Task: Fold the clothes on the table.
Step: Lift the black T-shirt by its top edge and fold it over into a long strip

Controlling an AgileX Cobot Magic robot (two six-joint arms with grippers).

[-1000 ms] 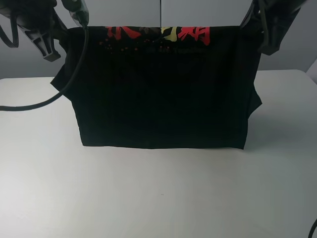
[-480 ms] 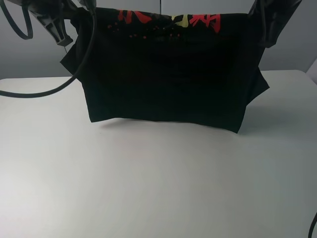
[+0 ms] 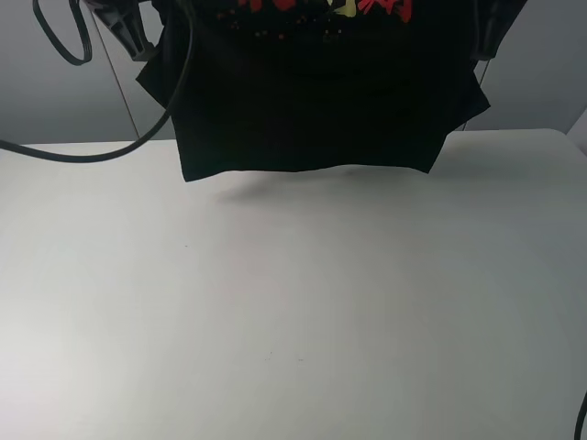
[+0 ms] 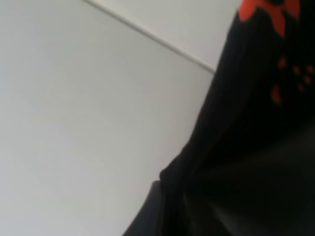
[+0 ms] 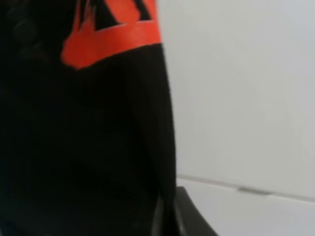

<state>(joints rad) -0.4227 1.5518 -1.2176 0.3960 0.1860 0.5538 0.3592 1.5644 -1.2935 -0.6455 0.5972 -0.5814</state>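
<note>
The white surface (image 3: pixel 293 302) is stretching wide beneath the black T-shirt (image 3: pixel 312 101), which is hanging spread above its far part, hem off it; the left pincer (image 4: pixel 160 216) and the right pincer (image 5: pixel 170 221) are each clamping the cloth.

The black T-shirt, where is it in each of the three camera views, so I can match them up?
Exterior high: the T-shirt hangs at top centre, its hem clear of the table.
Left wrist: the T-shirt is close up, filling nearly half the picture.
Right wrist: the T-shirt is close up, filling about half the picture.
Shared landmark: the red print on the shirt shows in all three.
</note>
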